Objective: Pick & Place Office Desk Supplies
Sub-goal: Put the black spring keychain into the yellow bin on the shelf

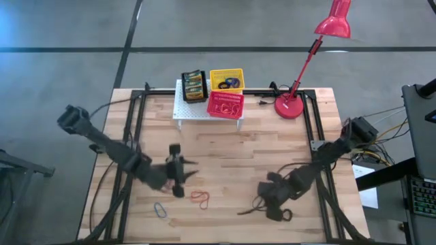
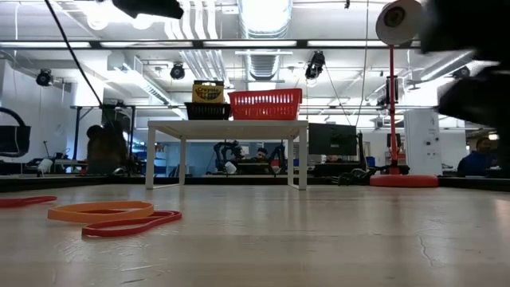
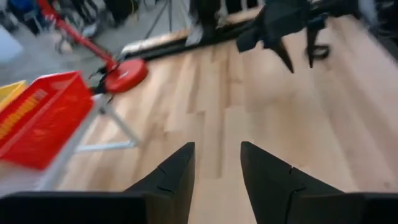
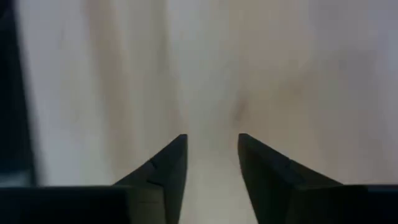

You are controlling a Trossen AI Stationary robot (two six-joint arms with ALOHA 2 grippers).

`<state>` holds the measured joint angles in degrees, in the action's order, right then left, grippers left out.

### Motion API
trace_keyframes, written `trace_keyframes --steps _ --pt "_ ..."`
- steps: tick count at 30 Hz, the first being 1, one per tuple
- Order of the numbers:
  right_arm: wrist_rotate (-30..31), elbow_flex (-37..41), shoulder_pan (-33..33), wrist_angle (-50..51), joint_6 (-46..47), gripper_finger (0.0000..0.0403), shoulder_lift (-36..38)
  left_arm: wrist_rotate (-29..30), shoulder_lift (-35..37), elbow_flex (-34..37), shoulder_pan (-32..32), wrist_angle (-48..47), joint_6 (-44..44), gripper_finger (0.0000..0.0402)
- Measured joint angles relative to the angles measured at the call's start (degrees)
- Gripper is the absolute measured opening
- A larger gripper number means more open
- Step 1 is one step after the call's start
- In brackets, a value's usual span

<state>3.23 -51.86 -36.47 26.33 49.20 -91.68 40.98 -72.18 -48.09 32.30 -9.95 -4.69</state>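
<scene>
Red and orange elastic loops (image 1: pixel 200 198) and a blue loop (image 1: pixel 160 209) lie flat on the wooden table near its front; the orange (image 2: pixel 100 211) and red (image 2: pixel 131 226) loops also show in the low view. My left gripper (image 1: pixel 192 171) hovers open just behind them, with nothing between its fingers (image 3: pixel 214 155). My right gripper (image 1: pixel 261 203) is open over bare wood at the front right (image 4: pixel 211 146). A dark loop (image 1: pixel 283 215) sits right beside it; I cannot tell what it is.
At the table's far edge a white rack (image 1: pixel 185 112) carries a red basket (image 1: pixel 225 104), a yellow basket (image 1: pixel 226 79) with loops in it and a black basket with a crayon box (image 1: pixel 194 86). A red desk lamp (image 1: pixel 291 105) stands to its right.
</scene>
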Motion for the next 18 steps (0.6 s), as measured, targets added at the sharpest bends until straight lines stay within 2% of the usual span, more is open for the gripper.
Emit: trace_keyframes --steps 3,6,9,14,18 --pt "-4.59 3.4 -3.87 0.11 4.94 0.0171 1.62 2.79 -2.8 5.43 3.43 12.02 0.15 0.0129" --pt "-4.74 5.79 -8.37 0.06 6.91 0.0191 2.61 3.16 -5.85 8.67 4.45 19.55 -0.89 0.0129" --pt "-4.75 7.49 -12.37 0.15 7.42 0.0199 2.44 3.16 -8.87 9.95 4.48 23.27 -2.86 0.0129" --pt "-4.29 8.04 -15.68 -0.25 6.05 0.0193 1.18 3.17 -13.19 9.77 4.37 24.89 -4.2 0.0129" --pt "-2.43 8.15 -15.61 -0.23 4.55 0.016 0.34 3.2 -15.63 9.07 4.34 25.74 -4.43 0.0129"
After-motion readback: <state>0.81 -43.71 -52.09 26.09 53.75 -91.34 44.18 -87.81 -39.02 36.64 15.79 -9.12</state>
